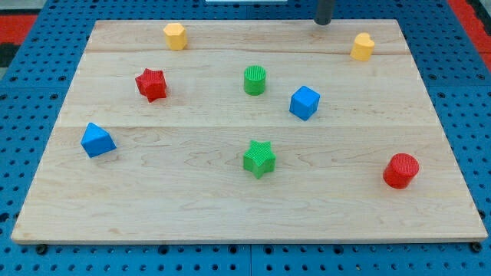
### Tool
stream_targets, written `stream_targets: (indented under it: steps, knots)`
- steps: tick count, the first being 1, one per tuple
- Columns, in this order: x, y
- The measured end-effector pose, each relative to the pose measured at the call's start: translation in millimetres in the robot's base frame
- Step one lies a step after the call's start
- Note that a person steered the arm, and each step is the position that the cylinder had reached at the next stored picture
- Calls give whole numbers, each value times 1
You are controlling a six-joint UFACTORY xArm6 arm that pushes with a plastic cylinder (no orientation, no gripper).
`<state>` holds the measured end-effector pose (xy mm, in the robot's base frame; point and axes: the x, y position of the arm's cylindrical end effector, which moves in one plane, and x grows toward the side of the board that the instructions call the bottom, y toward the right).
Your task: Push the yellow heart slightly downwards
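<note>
The yellow heart (362, 47) sits near the top right of the wooden board (192, 199). My tip (323, 22) is at the board's top edge, up and to the left of the yellow heart, with a clear gap between them. Only the rod's short lower end shows, coming in from the view's top.
A yellow hexagon (176, 36) sits at top left. A red star (152, 84), green cylinder (255, 80) and blue cube (304, 102) lie across the middle. A blue block (98, 140) is at left, a green star (259, 159) at centre bottom, a red cylinder (401, 170) at lower right.
</note>
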<state>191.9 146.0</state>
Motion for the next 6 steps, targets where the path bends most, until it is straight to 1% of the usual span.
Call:
stream_targets:
  steps: [3,4,6]
  knots:
    - [5,45]
    - [20,61]
    - [44,70]
